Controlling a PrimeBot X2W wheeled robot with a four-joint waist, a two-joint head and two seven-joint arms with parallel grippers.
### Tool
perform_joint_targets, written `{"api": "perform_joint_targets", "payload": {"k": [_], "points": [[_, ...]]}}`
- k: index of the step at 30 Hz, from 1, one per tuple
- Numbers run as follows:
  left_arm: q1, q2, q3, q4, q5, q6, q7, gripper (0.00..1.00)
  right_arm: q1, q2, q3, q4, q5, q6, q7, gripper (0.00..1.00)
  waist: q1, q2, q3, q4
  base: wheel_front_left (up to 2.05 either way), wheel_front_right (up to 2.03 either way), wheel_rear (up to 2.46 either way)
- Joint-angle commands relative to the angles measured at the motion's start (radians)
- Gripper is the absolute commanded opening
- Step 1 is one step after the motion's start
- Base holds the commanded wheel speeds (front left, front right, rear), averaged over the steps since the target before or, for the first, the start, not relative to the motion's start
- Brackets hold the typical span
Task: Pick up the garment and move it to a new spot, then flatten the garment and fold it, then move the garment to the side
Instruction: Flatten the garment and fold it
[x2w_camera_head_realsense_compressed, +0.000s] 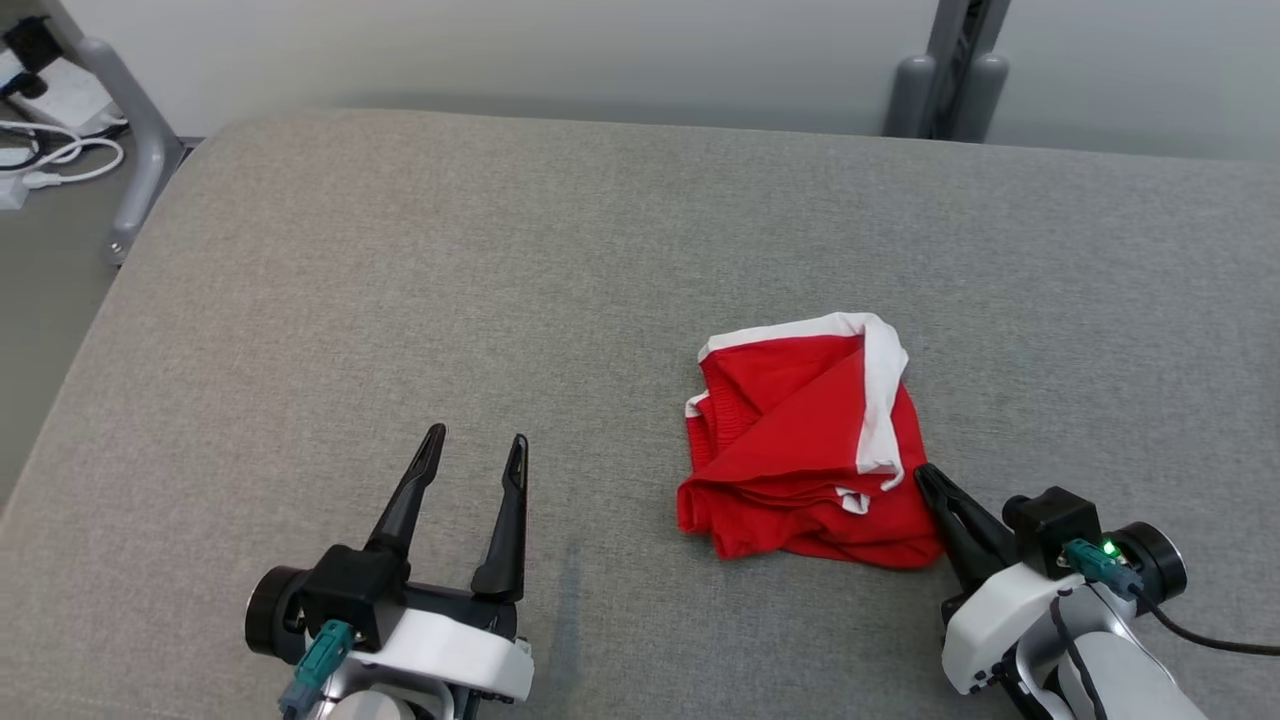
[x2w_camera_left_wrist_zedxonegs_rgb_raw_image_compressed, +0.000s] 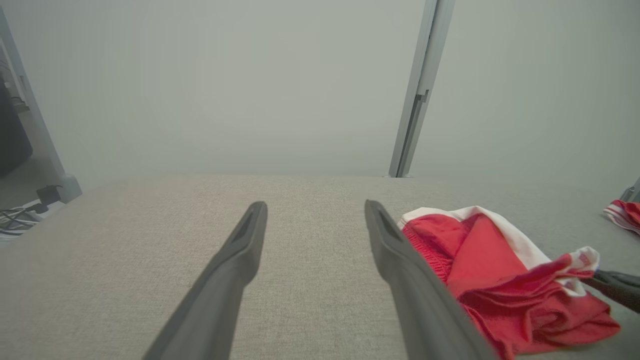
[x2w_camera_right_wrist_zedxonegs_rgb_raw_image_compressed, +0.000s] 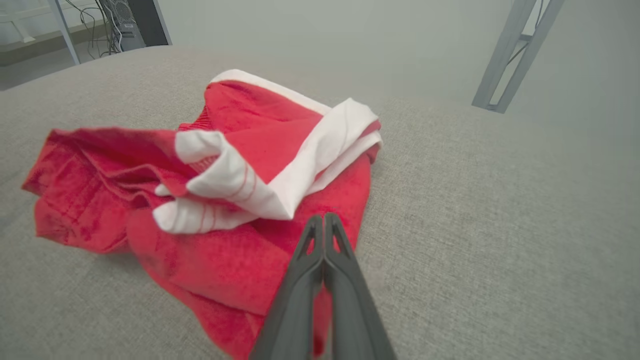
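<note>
right wrist view: right gripper (x2w_camera_right_wrist_zedxonegs_rgb_raw_image_compressed: 324, 217) closed over garment (x2w_camera_right_wrist_zedxonegs_rgb_raw_image_compressed: 225, 270), hold unclear | head view: left gripper (x2w_camera_head_realsense_compressed: 478, 436) wide open

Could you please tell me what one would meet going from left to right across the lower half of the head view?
Left pincer, open → red-and-white garment → right pincer, shut at the garment's right edge.
</note>
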Motion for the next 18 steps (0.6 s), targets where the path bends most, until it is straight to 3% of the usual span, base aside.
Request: {"api": "perform_joint_targets", "payload": {"k": [1, 18], "points": [[-0.018, 0.004, -0.001, 0.0, -0.004, 0.003, -0.005, 1.0, -0.016, -0.015, 0.018, 0.023, 0.021, -0.001, 0.006, 0.0, 0.0, 0.0, 0.015, 0.027, 0.0, 0.0, 0.0], [-0.02, 0.004, -0.024, 0.015, -0.015, 0.022, -0.005, 1.0, -0.093, -0.058, 0.181, 0.136, 0.119, -0.001, 0.05, 0.0, 0.0, 0.0, 0.007, 0.098, 0.0, 0.0, 0.0]]}}
